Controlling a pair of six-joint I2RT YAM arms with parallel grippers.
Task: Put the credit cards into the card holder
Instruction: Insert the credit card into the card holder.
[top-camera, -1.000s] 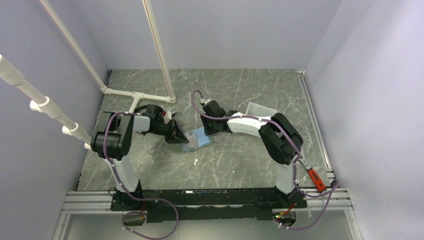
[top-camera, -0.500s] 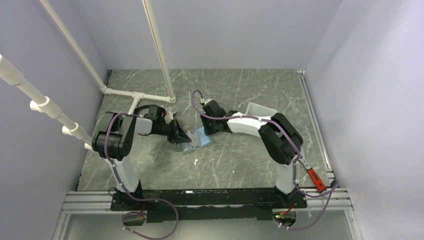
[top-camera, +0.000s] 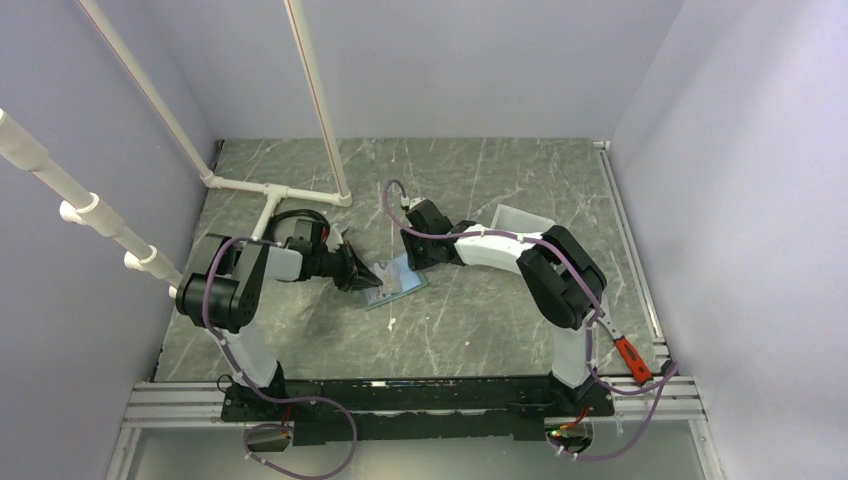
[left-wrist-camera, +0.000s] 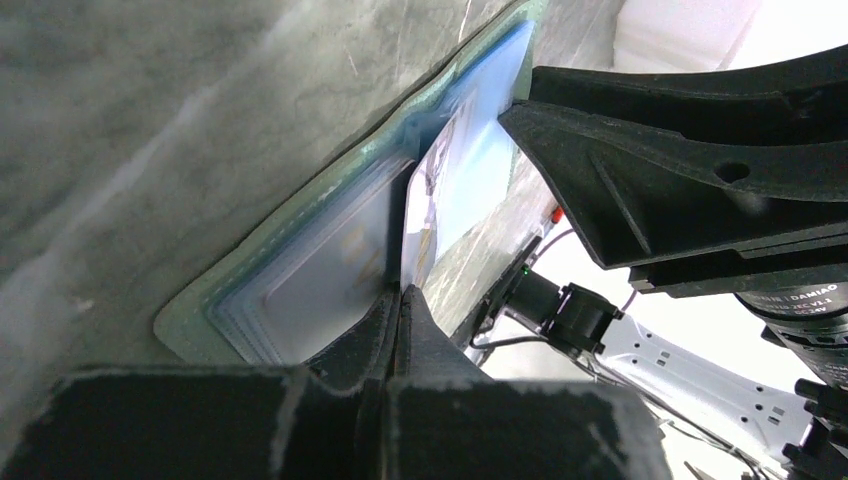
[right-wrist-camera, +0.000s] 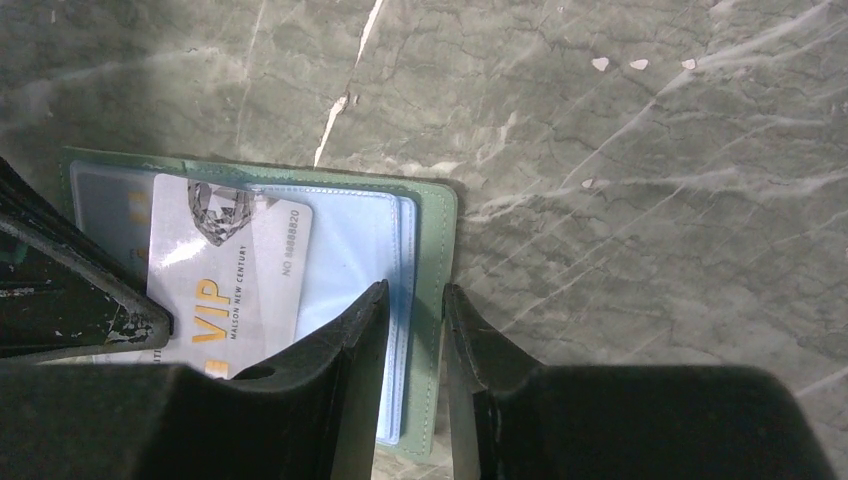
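Fingertips (left-wrist-camera: 375, 325) of the left gripper (left-wrist-camera: 401, 298) are pressed together on a corner of the pale card (right-wrist-camera: 225, 280). It lies slanted across the light blue inside of the open card holder (right-wrist-camera: 350, 240). Gripping by the corner leaves most of the card free to slide under a pocket lip, by my reading. At the holder's opposite edge the right gripper (right-wrist-camera: 412, 300) has its fingers narrowly apart. One bears down on the blue leaf and the other sits just outside the green border, so it seems to pin the holder flat on the table (right-wrist-camera: 620, 200) rather than clamp it. That brace should stop the holder skating away under the push. Whether the card's leading edge has entered a slot I cannot tell
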